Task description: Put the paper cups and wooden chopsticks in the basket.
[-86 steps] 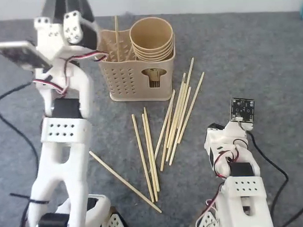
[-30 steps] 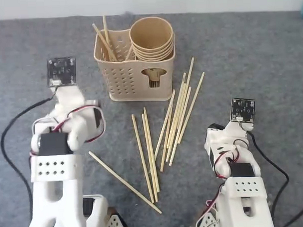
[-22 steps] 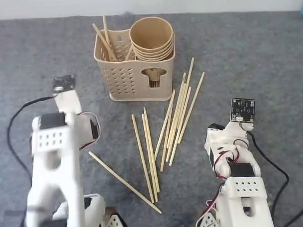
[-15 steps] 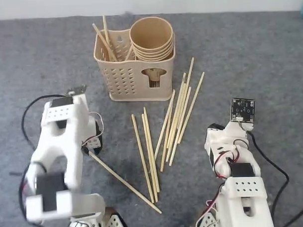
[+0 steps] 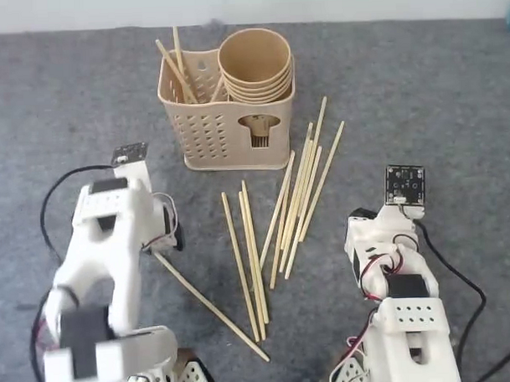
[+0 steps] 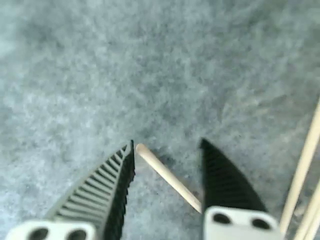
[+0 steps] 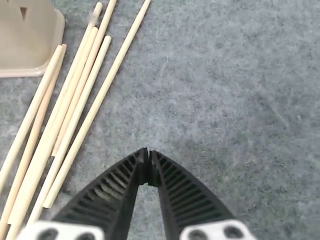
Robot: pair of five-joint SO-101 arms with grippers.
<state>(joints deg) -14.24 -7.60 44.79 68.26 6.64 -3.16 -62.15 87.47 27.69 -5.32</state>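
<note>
Chopstick (image 5: 209, 306) lies diagonally, one end inside released left gripper (image 6: 167, 145); right gripper (image 7: 149, 157) clenched.

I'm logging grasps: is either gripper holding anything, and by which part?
Nothing is held. The left gripper is open, straddling the tip of a wooden chopstick lying on the mat; the right gripper is shut on nothing.

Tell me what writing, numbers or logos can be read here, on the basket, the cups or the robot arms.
No text can be read anywhere.
The basket shows only holes and a cut-out shape.
The paper cups are plain.
The circuit board on an arm carries marks too small to read.
</note>
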